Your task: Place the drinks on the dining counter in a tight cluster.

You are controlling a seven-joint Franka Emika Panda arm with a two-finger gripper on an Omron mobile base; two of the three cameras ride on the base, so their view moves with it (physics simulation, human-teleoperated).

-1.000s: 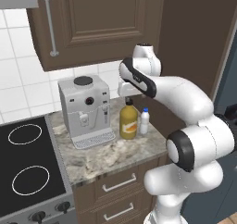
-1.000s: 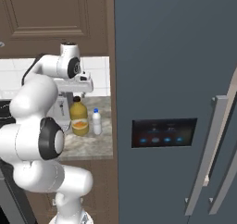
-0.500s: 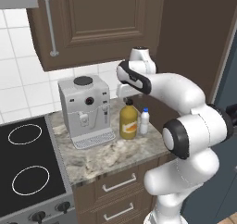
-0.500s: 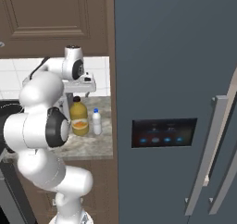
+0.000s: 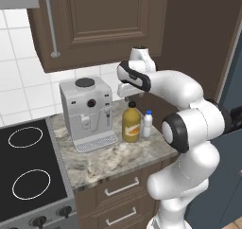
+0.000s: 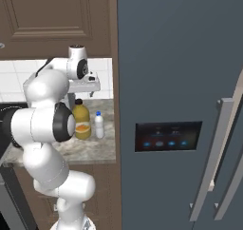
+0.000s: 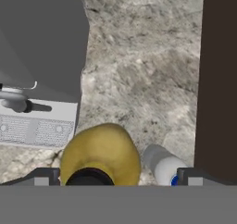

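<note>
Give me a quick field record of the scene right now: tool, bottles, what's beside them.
tool: open, above the jug, holding nothing
jug: orange-yellow, black cap, upright on the small marbled counter
small bottle: white, blue cap, upright, right of the jug in the left base view
coffee machine: silver, left of the jug
stove: at the counter's left end

You have one small marbled countertop [image 5: 99, 159] over brown drawers, set between a black stovetop [image 5: 26, 176] and a dark tall panel. On it you find a silver coffee machine [image 5: 87, 112] at the left, and an orange-yellow bottle with black cap [image 5: 131, 124] standing upright just right of the machine. A small white bottle with blue cap [image 5: 148, 124] stands just beside the orange one, nearest the panel.
</note>
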